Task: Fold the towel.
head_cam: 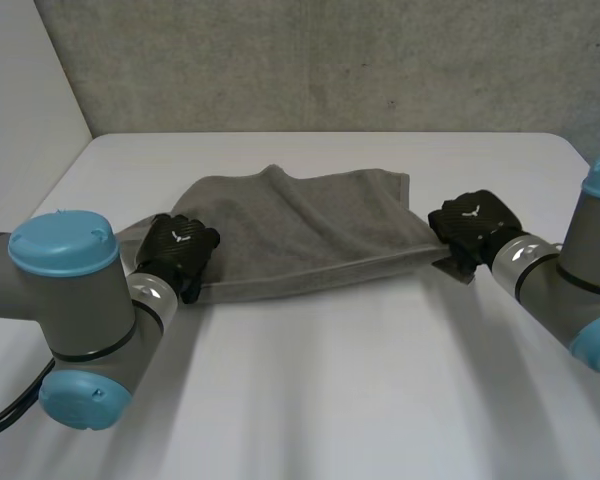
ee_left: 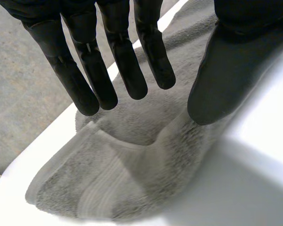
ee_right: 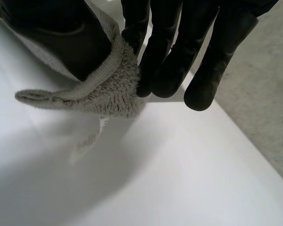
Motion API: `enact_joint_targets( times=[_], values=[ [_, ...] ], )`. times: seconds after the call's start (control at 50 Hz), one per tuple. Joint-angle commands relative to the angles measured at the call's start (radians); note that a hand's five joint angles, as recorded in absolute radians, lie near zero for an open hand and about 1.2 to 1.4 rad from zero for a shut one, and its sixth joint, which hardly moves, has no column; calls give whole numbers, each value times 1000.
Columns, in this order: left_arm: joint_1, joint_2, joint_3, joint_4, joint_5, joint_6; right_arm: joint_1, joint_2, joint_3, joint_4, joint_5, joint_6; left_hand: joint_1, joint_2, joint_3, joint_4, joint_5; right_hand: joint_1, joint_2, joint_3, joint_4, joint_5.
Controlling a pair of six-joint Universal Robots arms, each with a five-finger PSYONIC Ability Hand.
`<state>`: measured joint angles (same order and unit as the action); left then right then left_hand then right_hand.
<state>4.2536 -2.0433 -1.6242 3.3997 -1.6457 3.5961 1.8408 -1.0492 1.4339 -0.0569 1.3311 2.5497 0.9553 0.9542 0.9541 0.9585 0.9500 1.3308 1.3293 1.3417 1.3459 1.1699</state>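
Looking down in the head view, a grey towel (head_cam: 310, 225) lies on the white table (head_cam: 360, 390), just toward 12 o'clock from the table's centre. It is folded over, with the doubled edge running along its 6 o'clock side. The left hand (head_cam: 178, 252) sits on the towel's corner at 8 o'clock. The right hand (head_cam: 470, 225) is at the corner at 3 o'clock. Each hand carries a small white emblem on its back, one on the left (head_cam: 177, 236) and one on the right (head_cam: 470, 211). Both are too small to read. The left arm (head_cam: 70, 300) reaches in from 8 o'clock and the right arm (head_cam: 570, 280) from 4 o'clock.

Left wrist view: the left hand (ee_left: 125, 61) has its fingers (ee_left: 89, 70) straight and spread, held above the cloth. Its thumb (ee_left: 221, 70) stands apart from them, with its tip on the towel (ee_left: 132, 174). Nothing is pinched, so the hand is open. The folded corner lies flat on the table (ee_left: 259, 188) beyond the fingertips, and woven bands run across it.

Right wrist view: the right hand (ee_right: 174, 47) grips the towel (ee_right: 108, 89). The thumb (ee_right: 61, 33) is wrapped in the cloth and the fingertips (ee_right: 167, 80) press against it from the other side. The pinched corner is raised off the table (ee_right: 188, 179). A small white label (ee_right: 87, 143) hangs beneath that corner, and its print cannot be read.
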Motion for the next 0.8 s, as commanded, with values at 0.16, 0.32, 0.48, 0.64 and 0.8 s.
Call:
enact_joint_targets(
  times=[0.16, 0.32, 0.48, 0.64, 0.8],
  values=[
    [42, 9, -42, -23, 102, 133, -83, -31, -18, 6, -3, -9, -287, -286, -286, -290, -456, 65, 67, 55, 50, 52],
    [72, 61, -46, -91, 149, 222, -81, -29, -17, 5, -3, -9, 202, 203, 203, 198, 32, 65, 67, 55, 50, 52],
    [78, 60, -23, -77, 155, 220, -71, -23, -12, 2, -9, -9, -299, -298, -298, -303, -469, 65, 67, 55, 50, 52],
    [80, -66, 152, -60, 193, 225, -71, -21, -7, 3, -13, -11, -428, -427, -426, -431, -597, 65, 67, 55, 50, 52],
    [114, -221, 423, -252, 219, 223, -71, -21, -3, 6, -33, -9, -492, -491, -491, -495, -661, 65, 67, 55, 50, 52]
  ],
)
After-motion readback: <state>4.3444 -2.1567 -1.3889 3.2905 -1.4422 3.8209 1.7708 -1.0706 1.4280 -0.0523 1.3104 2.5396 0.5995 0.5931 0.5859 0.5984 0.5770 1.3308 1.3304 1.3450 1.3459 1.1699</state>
